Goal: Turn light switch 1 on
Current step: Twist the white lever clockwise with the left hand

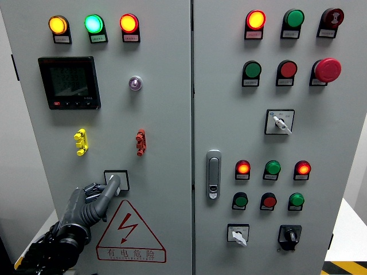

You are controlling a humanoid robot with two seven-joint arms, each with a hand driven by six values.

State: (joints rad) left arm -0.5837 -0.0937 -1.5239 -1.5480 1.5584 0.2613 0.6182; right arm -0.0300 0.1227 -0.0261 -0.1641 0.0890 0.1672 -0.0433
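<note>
Left hand (94, 197): grey plastic-looking shells, matte to slightly glossy, rounded segment shapes. Fingers (110, 189) are slim and tubular, same mid-grey, lighter highlight along the top edge near the tip. Darker seams show between the finger segments at the knuckles. Behind the hand, the wrist is a ribbed grey cylinder with a soft sheen. Below that, the forearm (54, 246) goes black: dark ribbed or layered casing, bulkier than the wrist, detail hard to read in shadow. Small yellow patch at the arm's lower edge near the frame corner. No legible markings or screws visible.
</note>
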